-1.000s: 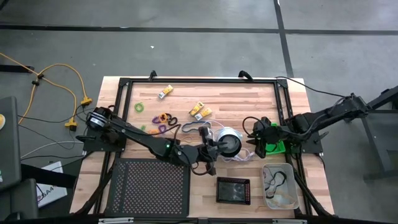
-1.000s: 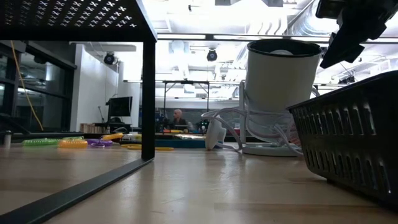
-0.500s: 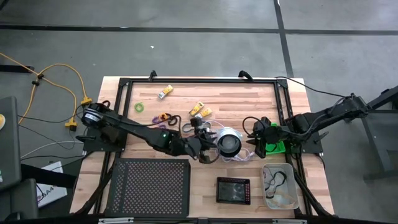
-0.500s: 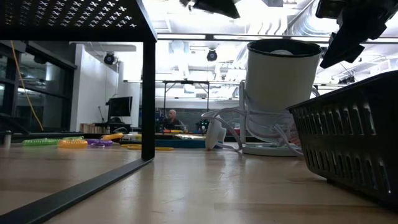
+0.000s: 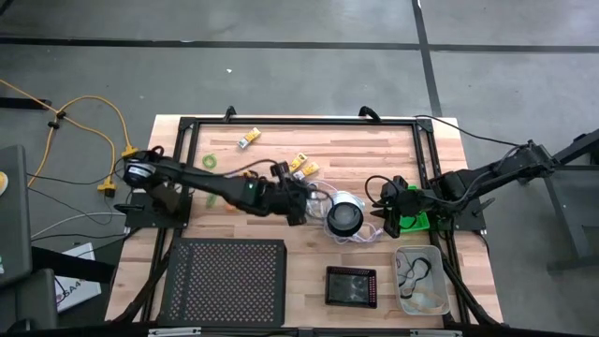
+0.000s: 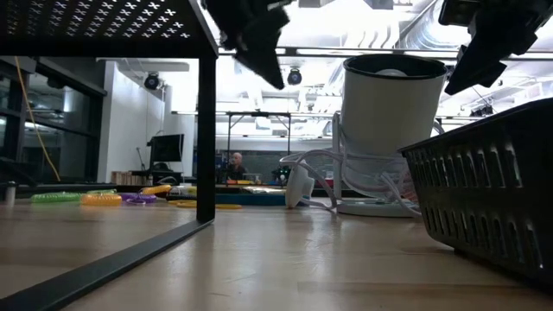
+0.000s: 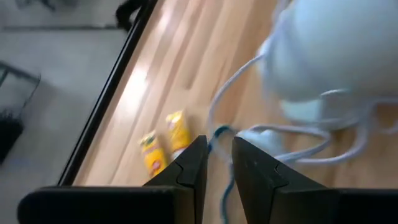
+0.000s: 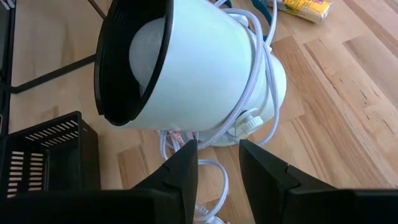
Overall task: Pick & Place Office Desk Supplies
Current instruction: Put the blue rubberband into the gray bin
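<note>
My left gripper (image 5: 298,198), fingers slightly apart and empty, hangs just beside the white lamp (image 5: 344,215), above the yellow packs (image 5: 301,168). I should descend straight, avoiding the lamp's cord. My right gripper (image 5: 382,217) waits open beyond the lamp.

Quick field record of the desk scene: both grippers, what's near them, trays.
left gripper: over the table's middle, jaws a narrow gap apart, a thin teal cord between them; grip unclear
right gripper: beside the white-and-black lamp, jaws apart, empty
yellow-and-white packs: loose on table
green tray: under the right arm
clear tray: holds a dark cord
black tray: at near edge
</note>
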Robot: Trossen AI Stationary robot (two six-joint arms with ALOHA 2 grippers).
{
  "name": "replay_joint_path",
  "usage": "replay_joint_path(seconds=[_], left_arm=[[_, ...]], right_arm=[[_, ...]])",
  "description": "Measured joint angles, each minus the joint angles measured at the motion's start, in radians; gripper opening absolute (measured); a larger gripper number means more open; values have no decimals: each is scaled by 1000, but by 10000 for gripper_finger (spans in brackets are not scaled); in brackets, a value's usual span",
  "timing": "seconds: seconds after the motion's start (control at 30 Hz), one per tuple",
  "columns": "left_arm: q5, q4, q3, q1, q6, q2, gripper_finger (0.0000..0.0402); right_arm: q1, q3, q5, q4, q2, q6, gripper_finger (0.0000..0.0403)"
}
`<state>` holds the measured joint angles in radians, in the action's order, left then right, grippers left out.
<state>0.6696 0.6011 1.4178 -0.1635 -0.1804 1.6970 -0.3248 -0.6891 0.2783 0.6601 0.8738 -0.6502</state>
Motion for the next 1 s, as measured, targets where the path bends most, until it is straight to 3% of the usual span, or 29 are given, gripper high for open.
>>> replay_joint_path(seconds=[0.13, 0.3, 0.4, 0.73, 1.0], left_arm=[[-85, 65, 0, 79, -23, -8, 70], [-346, 74, 2, 213, -24, -23, 70], [-432, 79, 1, 281, -23, 0, 70], [-454, 124, -8, 324, -4, 70, 70], [-439, 48, -138, 295, 4, 69, 70]], right_arm=[[0, 0, 0, -7, 0, 0, 105], [0, 0, -1, -15, 0, 0, 105], [0, 0, 0, -18, 0, 0, 105], [0, 0, -1, -29, 0, 0, 105], [0, 0, 0, -48, 0, 0, 105]])
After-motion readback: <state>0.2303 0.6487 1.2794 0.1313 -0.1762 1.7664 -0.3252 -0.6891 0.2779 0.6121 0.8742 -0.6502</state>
